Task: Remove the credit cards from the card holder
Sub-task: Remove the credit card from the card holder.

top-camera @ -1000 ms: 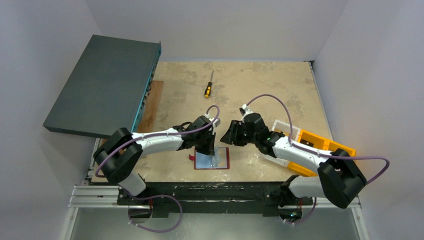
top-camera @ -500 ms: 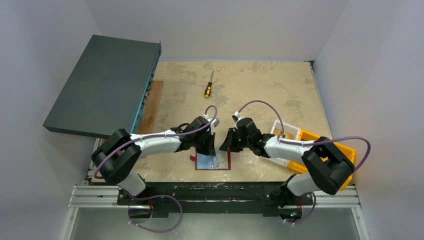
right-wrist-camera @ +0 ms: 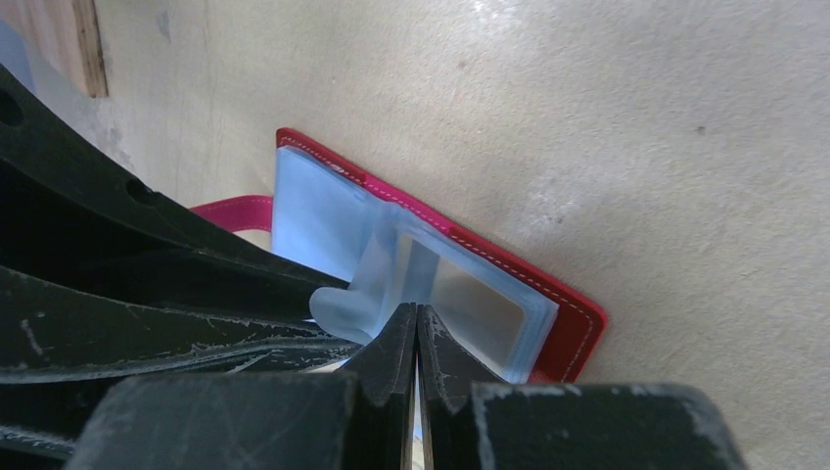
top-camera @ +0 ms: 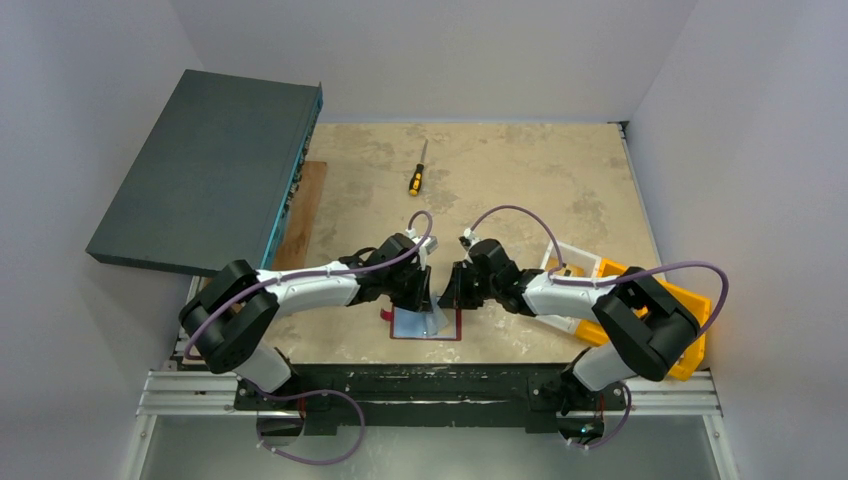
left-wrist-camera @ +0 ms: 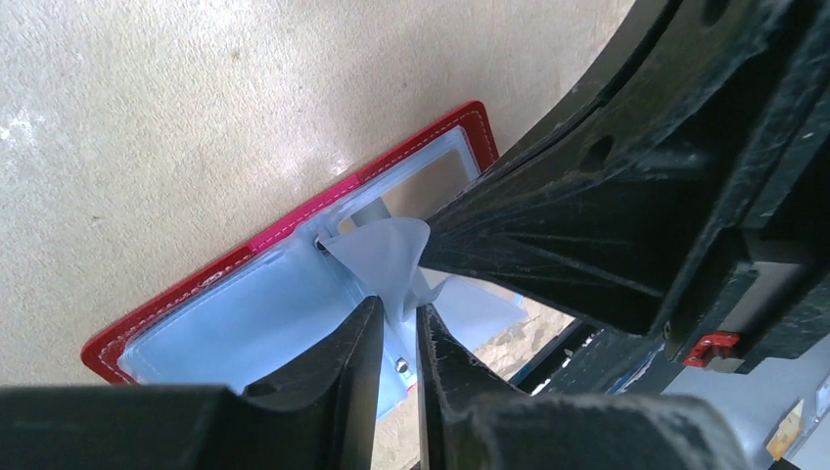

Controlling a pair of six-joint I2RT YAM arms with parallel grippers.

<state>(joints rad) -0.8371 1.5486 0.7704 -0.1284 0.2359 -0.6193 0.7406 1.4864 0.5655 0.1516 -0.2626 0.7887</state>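
Cards: a grey card (right-wrist-camera: 480, 305) lies flat inside a clear sleeve just beyond the right gripper (right-wrist-camera: 418, 338) tips. The same card (left-wrist-camera: 438, 184) shows tan in its sleeve just past the left gripper (left-wrist-camera: 399, 343). It is not out yet.
Card holder (right-wrist-camera: 579, 333): it lies open and flat on the table (right-wrist-camera: 636, 117), directly under both sets of fingertips, with its tab (right-wrist-camera: 230, 208) on the far side of the left gripper from the right one.
Sleeve flap (left-wrist-camera: 384, 257): one clear leaf is lifted and bunched, rising between the two grippers.
Left gripper: the jaws are almost closed, with a narrow gap and the flap running up through it. We cannot tell whether the film is truly pinched or only passing between.
Right gripper: it is closed tight, fingertips touching, and set at the sleeve beside the flap. We see no card between them.
How the cards should handle: we judge them thin, stiff, light and slick, so they are easy to slide but hard to pick up flat.
How the holder should handle: the film looks soft and clingy, and the holder looks light enough to drag along unless it is pinned.
Where to take hold: we would grip a card's short edge at the sleeve mouth, with the other gripper keeping the flap aside.
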